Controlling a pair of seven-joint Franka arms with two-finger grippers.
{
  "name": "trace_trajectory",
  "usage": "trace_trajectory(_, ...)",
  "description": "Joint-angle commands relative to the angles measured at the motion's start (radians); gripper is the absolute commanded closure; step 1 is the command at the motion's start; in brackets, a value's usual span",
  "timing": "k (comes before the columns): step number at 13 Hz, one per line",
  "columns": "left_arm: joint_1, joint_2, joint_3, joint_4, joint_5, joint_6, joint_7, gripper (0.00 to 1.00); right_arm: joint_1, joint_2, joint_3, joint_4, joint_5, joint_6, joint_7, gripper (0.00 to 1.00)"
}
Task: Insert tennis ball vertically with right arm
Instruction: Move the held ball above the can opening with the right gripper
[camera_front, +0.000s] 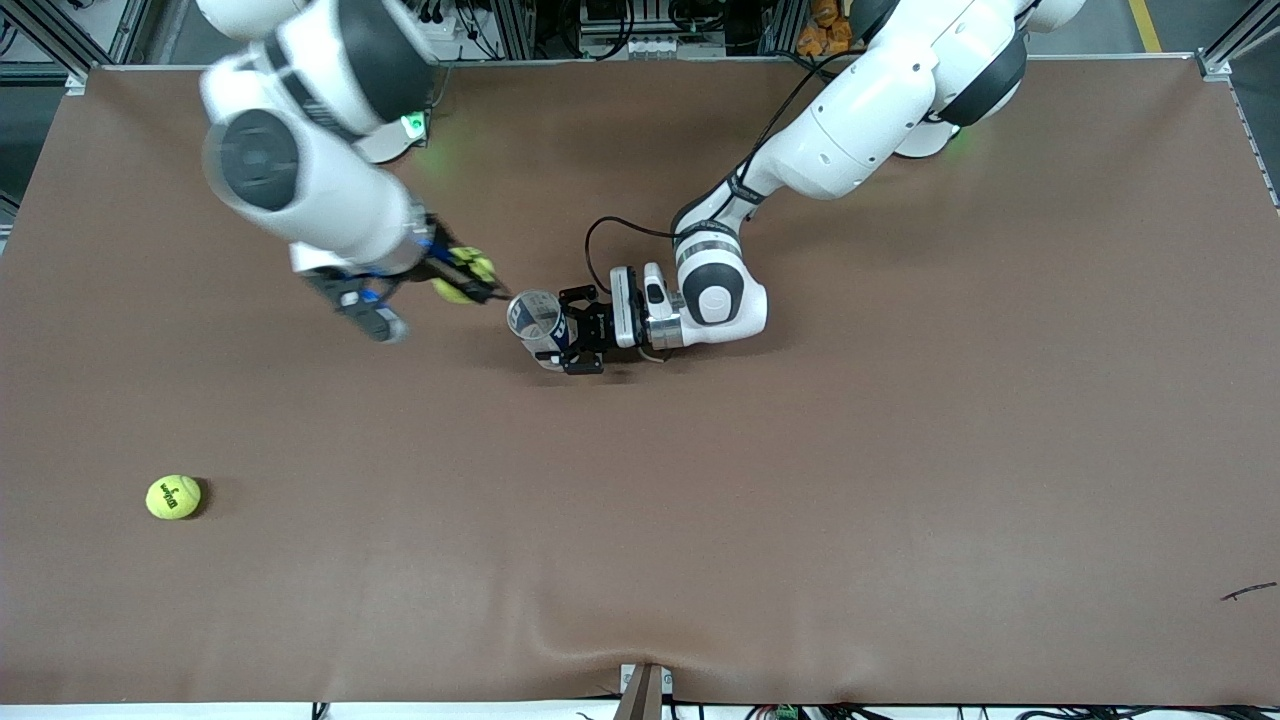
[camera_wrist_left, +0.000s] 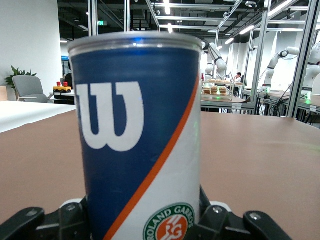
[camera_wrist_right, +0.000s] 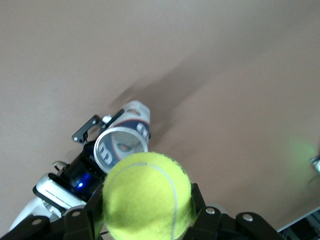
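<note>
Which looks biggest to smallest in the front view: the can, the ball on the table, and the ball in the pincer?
1. Wilson tennis ball can, held by the left pincer.
2. Loose tennis ball on the table.
3. Tennis ball in the right pincer; it's partly hidden and blurred, so the two balls may really match.

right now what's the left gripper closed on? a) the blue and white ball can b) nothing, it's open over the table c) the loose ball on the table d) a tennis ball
a: the left gripper is shut around the blue and white ball can, which stands upright with its mouth open, while the right gripper holds a tennis ball beside the can's mouth.
</note>
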Motion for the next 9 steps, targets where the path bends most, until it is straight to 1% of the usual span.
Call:
trace_trajectory(1,0.004,0.032,-0.004,0.016,-0.038,-0.018,0.141,0.29,0.042,0.030,-0.013,-0.006,-0.032,0.025,0.080,0.34)
trace_trajectory(4,0.002,0.034,-0.004,0.016,-0.038,-0.020,0.141,0.29,0.044,0.066,-0.017,-0.010,-0.044,0.035,0.123,0.35)
trace_trajectory(6,0.004,0.032,-0.004,0.016,-0.034,-0.020,0.141,0.29,0.050,0.085,-0.015,-0.012,-0.044,0.080,0.156,0.35)
trace_trajectory(9,0.004,0.032,-0.004,0.016,-0.032,-0.020,0.143,0.29,0.064,0.116,-0.015,-0.010,-0.043,0.098,0.184,0.36)
